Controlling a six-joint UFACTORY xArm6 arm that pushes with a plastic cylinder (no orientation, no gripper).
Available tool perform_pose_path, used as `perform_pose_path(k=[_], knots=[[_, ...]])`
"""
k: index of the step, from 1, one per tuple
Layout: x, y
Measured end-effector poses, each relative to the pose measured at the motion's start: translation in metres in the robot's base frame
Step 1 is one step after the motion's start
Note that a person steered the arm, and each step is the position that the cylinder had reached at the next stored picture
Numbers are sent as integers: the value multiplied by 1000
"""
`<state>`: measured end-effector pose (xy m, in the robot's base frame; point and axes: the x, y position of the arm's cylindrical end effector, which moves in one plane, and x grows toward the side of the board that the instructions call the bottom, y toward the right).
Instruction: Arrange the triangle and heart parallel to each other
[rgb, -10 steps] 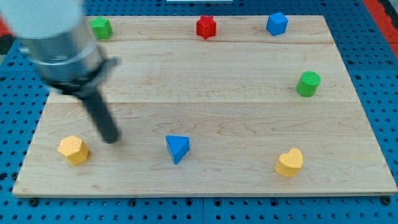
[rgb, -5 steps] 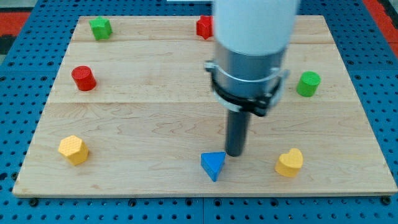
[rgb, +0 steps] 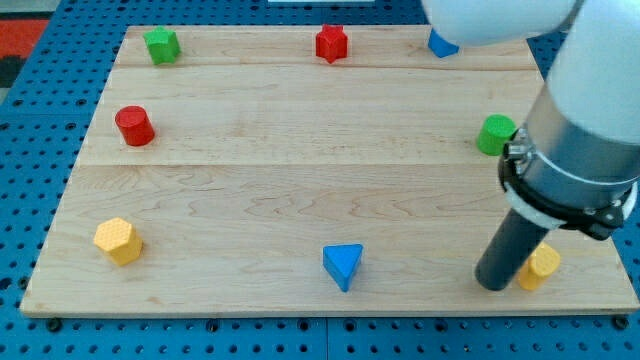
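Observation:
The blue triangle lies near the view's bottom edge of the wooden board, about the middle. The yellow heart sits at the bottom right, partly hidden behind my rod. My tip rests on the board just left of the heart, touching or almost touching it, and well to the right of the triangle.
A green cylinder at right is partly covered by the arm. A blue block at top right is mostly hidden. A red star-like block is at top middle, a green block top left, a red cylinder left, a yellow hexagon bottom left.
My tip swept from the left, pushed the blue triangle rightward, then moved on to the right beside the yellow heart, which has shifted right.

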<state>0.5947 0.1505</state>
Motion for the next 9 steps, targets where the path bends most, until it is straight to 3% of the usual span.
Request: perform_pose_path(k=[2,3,4,6,9], knots=[[10,-150],[-1,-148],[5,-111],[-41,-88],[-73,-105]])
